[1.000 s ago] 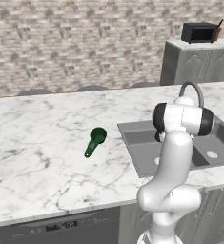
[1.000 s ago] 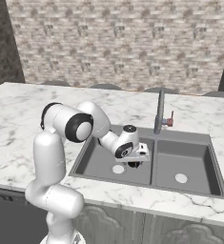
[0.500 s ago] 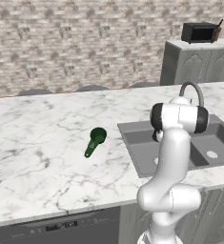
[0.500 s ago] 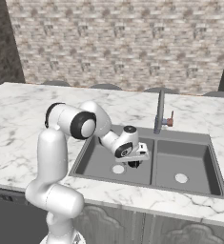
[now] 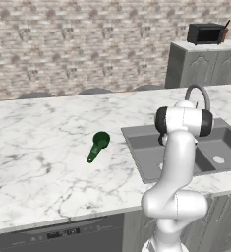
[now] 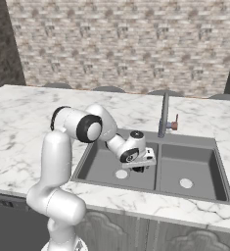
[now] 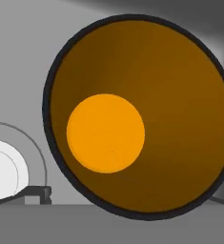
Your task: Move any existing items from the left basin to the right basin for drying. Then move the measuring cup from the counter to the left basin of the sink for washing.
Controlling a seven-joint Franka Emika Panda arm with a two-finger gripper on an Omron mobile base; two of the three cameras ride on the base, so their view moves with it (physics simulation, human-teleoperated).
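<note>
A white robot arm reaches from its base down into the left basin (image 6: 99, 166) of a grey double sink, taken here as the landmark. Its gripper (image 6: 140, 168) hangs low inside that basin, near the divider, with its jaws spread wide and nothing held. In the hand view, a round orange-yellow thing (image 7: 137, 119) with a black rim lies directly beneath the hand on the basin floor, with the pale drain (image 7: 4, 171) just beside it. Over the last second the hand has sunk slightly lower toward this item, while the jaws have stayed fully apart. That suggests the first step, grasping the item to carry it over the divider, is about to begin and is not yet done. The right basin (image 6: 190, 169), past the divider, holds nothing but its own drain. Farther off, the dark green measuring cup (image 5: 98, 146) lies untouched on the white marble counter (image 5: 38, 147), well left of the sink.
</note>
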